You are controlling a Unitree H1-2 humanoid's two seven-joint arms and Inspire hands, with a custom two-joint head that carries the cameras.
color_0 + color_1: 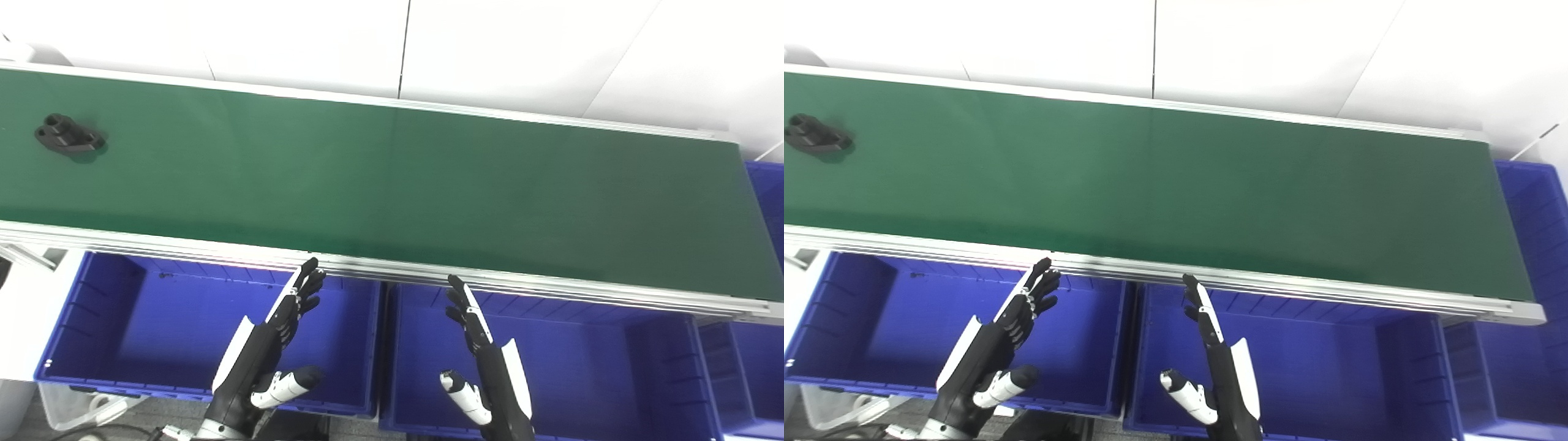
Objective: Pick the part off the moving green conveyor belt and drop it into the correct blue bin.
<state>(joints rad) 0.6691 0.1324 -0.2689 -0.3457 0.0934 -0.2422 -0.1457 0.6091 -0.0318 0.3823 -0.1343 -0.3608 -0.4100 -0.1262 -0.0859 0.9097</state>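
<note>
Black part (pixel 68 136) lying on the green belt (pixel 392 184) at its far left end, well apart from both hands. Left hand (pixel 278 334) over the left bin (pixel 79 318), right hand (pixel 484 349) over the middle bin (pixel 661 367), each empty, fingers spread and pointing at the belt's near rail. Third bin (pixel 765 184) beyond the belt's right end.

A black part (pixel 68 136) lies far left on the green belt (pixel 392 190); both open hands hover over blue bins (pixel 184 318).
</note>
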